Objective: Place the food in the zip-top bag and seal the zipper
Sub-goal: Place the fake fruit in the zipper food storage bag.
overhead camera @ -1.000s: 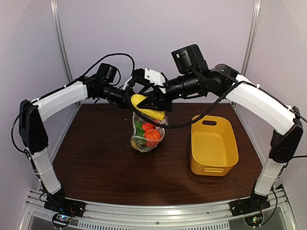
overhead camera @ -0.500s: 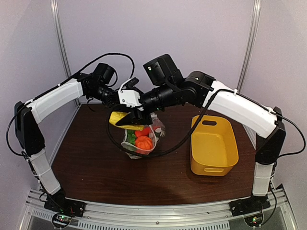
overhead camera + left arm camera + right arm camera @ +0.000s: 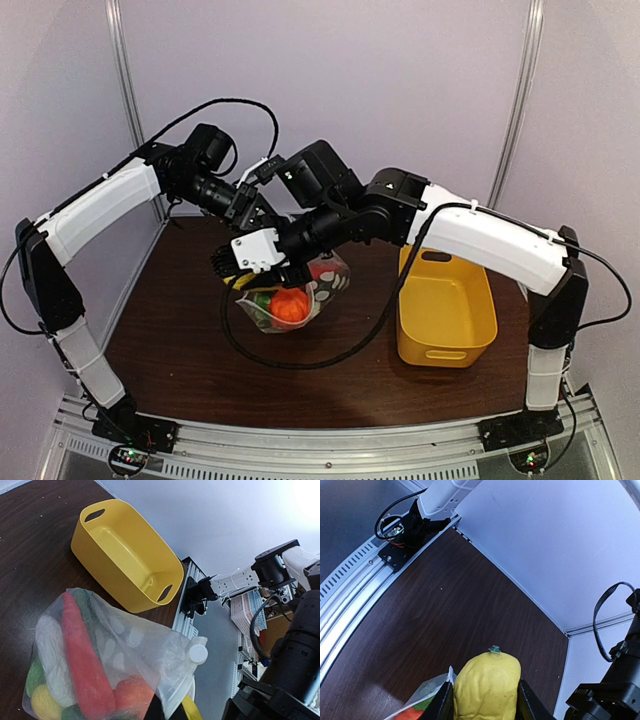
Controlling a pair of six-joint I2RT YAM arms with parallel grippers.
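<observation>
I was in the loading step: the right gripper [image 3: 485, 706] pinched a yellow piece of food [image 3: 487, 682] just over the zip-top bag [image 3: 290, 305], which hung above the table [image 3: 180, 340]. The left gripper [image 3: 258, 208], pressed together on the bag's mouth edge (so it looked), held it up. The next move called for lowering the piece in and letting go. Both arms reached forward, wrists crossing above the bag.

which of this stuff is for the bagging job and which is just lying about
For the job: bag, toy vegetables inside it, held yellow vegetable, white slider on the bag.
Lying about: yellow basket.
</observation>
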